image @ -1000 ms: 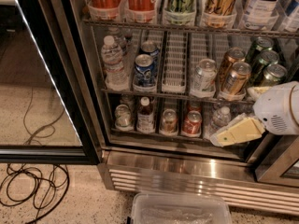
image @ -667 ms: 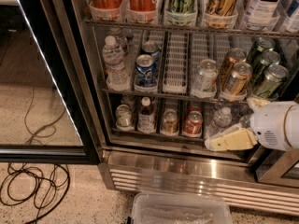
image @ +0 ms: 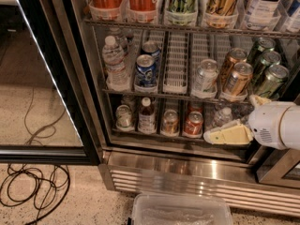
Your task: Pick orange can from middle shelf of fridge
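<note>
Two short copper-orange cans stand one behind the other on the right part of the middle shelf (image: 177, 94) of the fridge (image: 187, 179). The front orange can (image: 237, 78) is at the rack's edge and the back one (image: 233, 59) is behind it. My gripper (image: 232, 120), white with cream fingers, is at the lower right, in front of the shelf below and just under and right of the orange cans. It is open and empty, with one finger (image: 228, 135) pointing left and the other (image: 258, 100) near the rack's front.
On the middle shelf are a water bottle (image: 114, 62), blue cans (image: 146, 70), a silver can (image: 206, 76) and green cans (image: 270, 80). Small bottles and cans fill the lower shelf. The glass door (image: 51, 78) stands open at left. Cables (image: 33, 191) and a plastic bin (image: 183, 211) lie on the floor.
My gripper has dropped lower and a little to the left, from beside the orange cans to in front of the lower shelf. The cans have not moved.
</note>
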`<state>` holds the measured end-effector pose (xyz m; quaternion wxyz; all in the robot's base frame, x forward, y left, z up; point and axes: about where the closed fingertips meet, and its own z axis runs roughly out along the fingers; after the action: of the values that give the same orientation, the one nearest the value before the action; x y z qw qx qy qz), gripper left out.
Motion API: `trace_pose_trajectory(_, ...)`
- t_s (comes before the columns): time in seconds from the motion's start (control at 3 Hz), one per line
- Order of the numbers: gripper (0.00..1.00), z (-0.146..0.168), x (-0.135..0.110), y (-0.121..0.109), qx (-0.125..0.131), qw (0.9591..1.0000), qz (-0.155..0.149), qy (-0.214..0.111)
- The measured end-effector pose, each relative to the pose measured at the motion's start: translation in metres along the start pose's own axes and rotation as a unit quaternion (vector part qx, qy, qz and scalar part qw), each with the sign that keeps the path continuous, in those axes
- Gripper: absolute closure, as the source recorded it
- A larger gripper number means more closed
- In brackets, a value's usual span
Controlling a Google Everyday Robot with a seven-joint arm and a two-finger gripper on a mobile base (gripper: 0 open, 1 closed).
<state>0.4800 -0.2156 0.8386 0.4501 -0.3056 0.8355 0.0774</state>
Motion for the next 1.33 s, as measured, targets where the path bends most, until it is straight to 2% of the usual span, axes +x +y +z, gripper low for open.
trace_pose_trajectory(0.33, 0.00, 0.003, -0.003, -0.001, 0.007, 0.9997, 0.005, -0.021)
trace_pose_trajectory(0.67, 0.00, 0.004, -0.005, -0.015, 0.036, 0.9968, 0.046, -0.054)
trace_pose_trajectory(1.0, 0.00, 0.001, -0.008, -0.035, 0.069, 0.9898, 0.079, -0.096)
trace_pose_trajectory(1.33, 0.00, 0.001, -0.008, -0.035, 0.069, 0.9898, 0.079, -0.096)
